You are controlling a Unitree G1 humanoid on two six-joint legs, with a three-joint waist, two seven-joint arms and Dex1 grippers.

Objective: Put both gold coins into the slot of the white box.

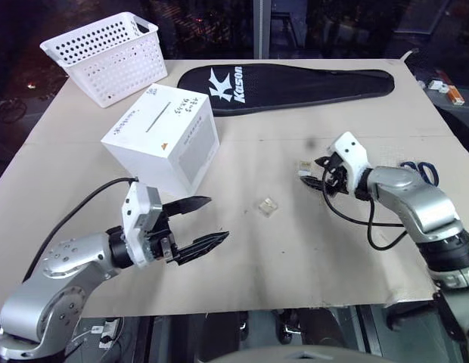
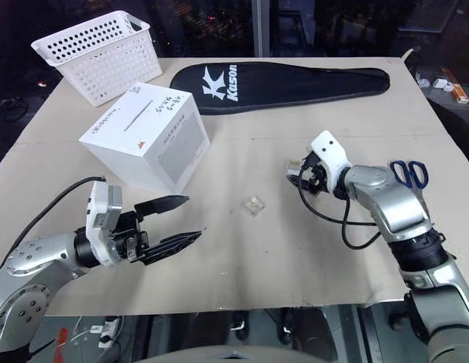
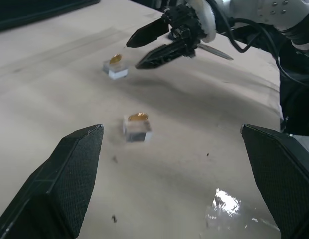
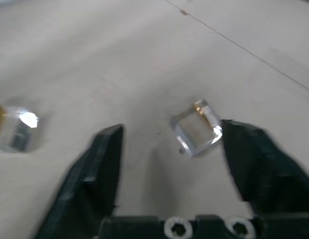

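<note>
Left tool (image 1: 200, 223), nearest, held wide open and empty above the beige worktop (image 1: 295, 257).
Right tool (image 2: 301, 176), half open, empty, hovers just short of one small clear-cased gold coin (image 4: 197, 128); it should be centred before closing. The other coin (image 1: 267, 206) lies mid-worktop; the white cardboard box (image 1: 163, 136) stands beyond.

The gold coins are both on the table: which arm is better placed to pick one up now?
The right. The right gripper is open just short of one gold coin on the table. The left gripper, also open, hovers short of the other coin.
</note>
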